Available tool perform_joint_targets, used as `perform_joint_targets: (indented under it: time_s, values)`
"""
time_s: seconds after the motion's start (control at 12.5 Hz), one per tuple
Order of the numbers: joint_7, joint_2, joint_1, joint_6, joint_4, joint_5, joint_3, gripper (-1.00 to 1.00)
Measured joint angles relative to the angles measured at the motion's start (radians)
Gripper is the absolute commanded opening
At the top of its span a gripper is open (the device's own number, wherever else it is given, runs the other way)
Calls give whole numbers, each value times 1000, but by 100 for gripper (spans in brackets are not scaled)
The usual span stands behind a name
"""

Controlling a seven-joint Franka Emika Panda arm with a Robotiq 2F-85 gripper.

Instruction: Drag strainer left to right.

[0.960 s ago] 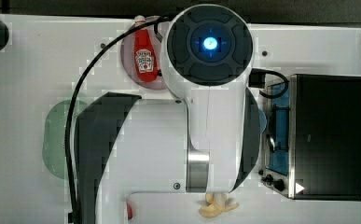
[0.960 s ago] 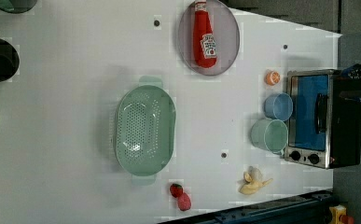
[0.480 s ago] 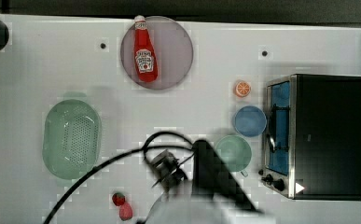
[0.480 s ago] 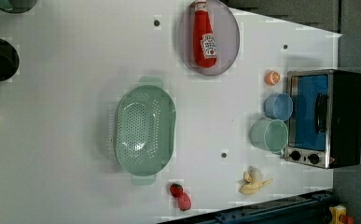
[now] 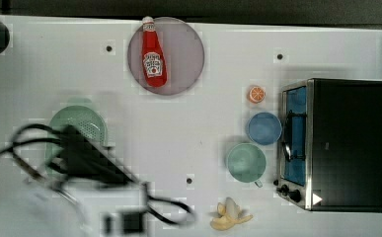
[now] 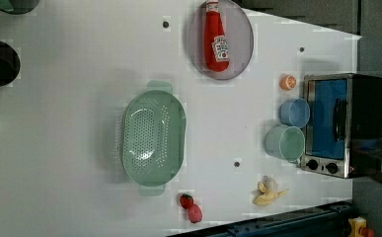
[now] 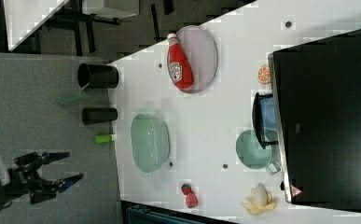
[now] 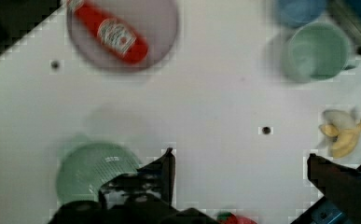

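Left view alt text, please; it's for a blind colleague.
A mint-green strainer sits mid-table, with a ketchup bottle on a plate, two cups beside a toaster oven, a banana and strawberries.

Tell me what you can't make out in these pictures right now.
- Pale mint-green oval plastic strainer: in the top view the blurred black arm covers its lower part.
- Blue round bowl: right view, mostly hidden by the black toaster oven.
- Open gripper: wrist view, finger bases cut off by the edge.

Even, bright overhead light; white table (image 6: 80, 148) near washed out. Soft shadows beside strainer (image 6: 153, 138). Arm (image 5: 80, 163) motion-blurred in top view; blocky compression throughout
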Motion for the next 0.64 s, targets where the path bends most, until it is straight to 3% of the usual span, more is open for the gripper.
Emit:
perform_joint_targets:
  time_s: [0.4, 0.64]
  values:
    - [250, 228, -8, 146, -82, 14, 235, 100]
    - [501, 362, 21, 293, -100, -7, 312, 100]
